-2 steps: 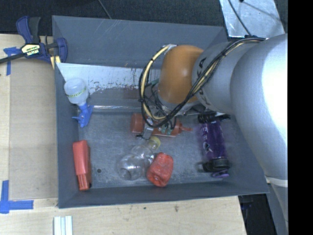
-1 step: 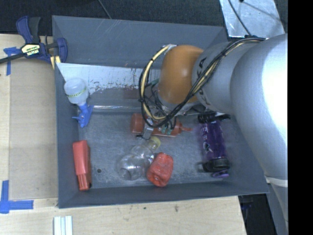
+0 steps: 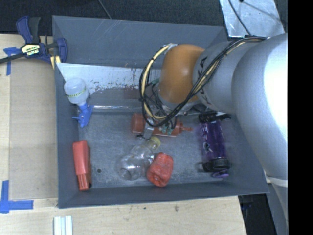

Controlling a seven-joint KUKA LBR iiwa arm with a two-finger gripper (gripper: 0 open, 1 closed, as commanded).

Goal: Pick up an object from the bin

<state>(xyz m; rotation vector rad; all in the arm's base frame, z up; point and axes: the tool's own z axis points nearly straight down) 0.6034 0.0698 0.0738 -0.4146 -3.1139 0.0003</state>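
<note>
The reddish-brown piece (image 3: 138, 124) is lying on the floor of the bin (image 3: 146, 38), and I am hanging my gripper (image 3: 156, 126) right over it. The piece is sticking out just to the left from beneath me, with more of the same colour, carrying small green bits, showing on the other side. My orange cover (image 3: 178, 75) and its looping cables (image 3: 146, 92) are hiding the working end, so I cannot tell whether my gripper is open or closed, nor whether it is gripping the piece.

A clear plastic glass (image 3: 133, 164) is lying on its side just below the piece in the view, its narrow end pointing up towards it, and a crumpled red lump (image 3: 160, 169) is touching the glass on the right. A purple bottle (image 3: 213, 142) is lying to the piece's right, apart from it. A red-orange marker (image 3: 81, 164) is lying well to its lower left, and a white-and-blue squeeze bottle (image 3: 77, 94) is sitting well to its upper left, with a clear tube (image 3: 112, 106) beside it.
</note>
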